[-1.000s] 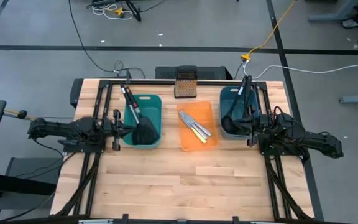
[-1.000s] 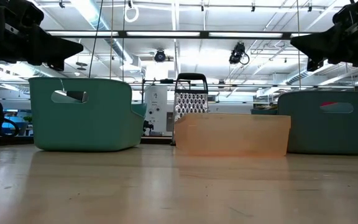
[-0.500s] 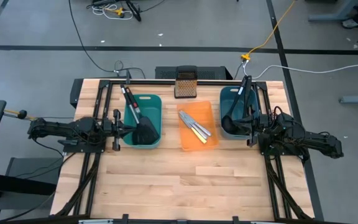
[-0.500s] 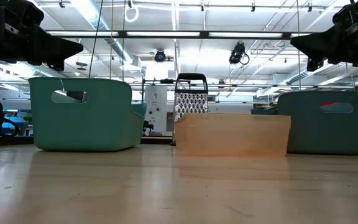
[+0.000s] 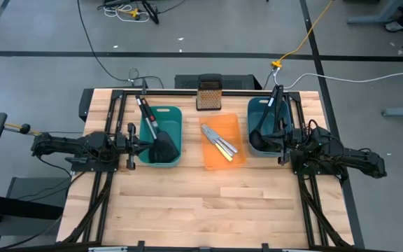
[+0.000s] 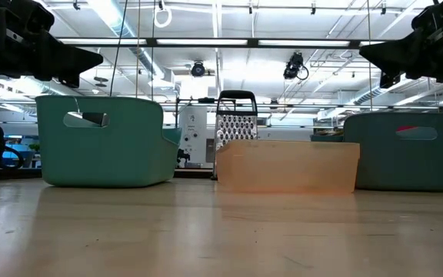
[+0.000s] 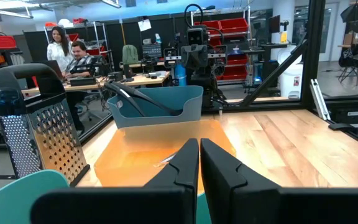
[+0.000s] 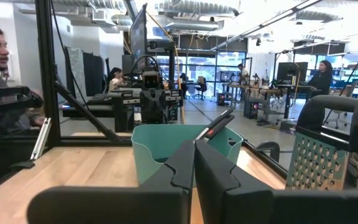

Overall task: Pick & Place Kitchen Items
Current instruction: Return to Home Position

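Your left gripper [image 7: 199, 142]: pressed together, beside teal bin [image 5: 166, 110] with spatulas [image 5: 163, 147]. Right gripper [image 8: 194, 144]: together, beside blue bin [image 5: 257, 101] with ladles [image 5: 256, 140]. Knives [image 5: 219, 142] in orange tray [image 5: 226, 124].

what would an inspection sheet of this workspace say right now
surface: wooden table, three containers in a row near the back
job's things: black spatulas in the left teal bin; knives in the orange tray; black ladles in the right teal bin
clutter: box grater behind the tray
grippers: left gripper and right gripper shut, empty, at the table's sides
cables: yellow cable on the floor
surroundings: people at desks
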